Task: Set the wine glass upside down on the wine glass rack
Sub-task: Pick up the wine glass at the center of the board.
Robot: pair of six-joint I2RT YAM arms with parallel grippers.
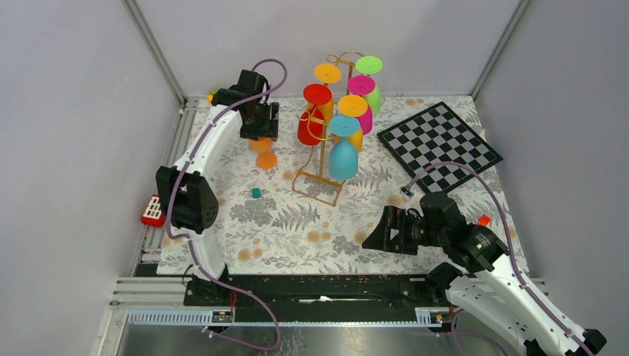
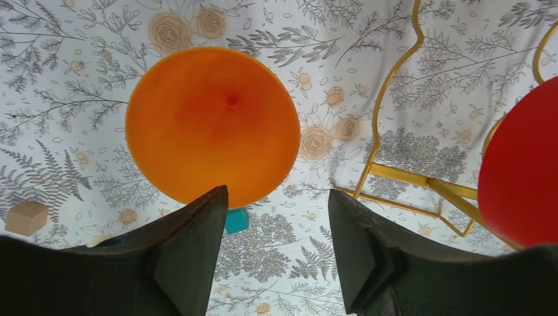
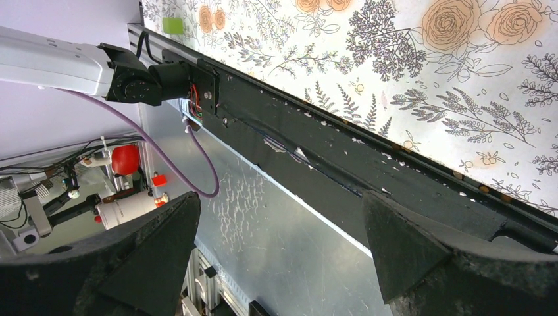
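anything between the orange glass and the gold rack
Only bare floral mat between the orange glass and the gold rack; the left wrist view shows it.

wine glass rack (image 1: 320,178) at the back of the table (image 1: 297,231)
a wine glass (image 1: 265,159) is set left of it, a chessboard (image 1: 439,144) right, a small cube (image 1: 256,193) before the glass.
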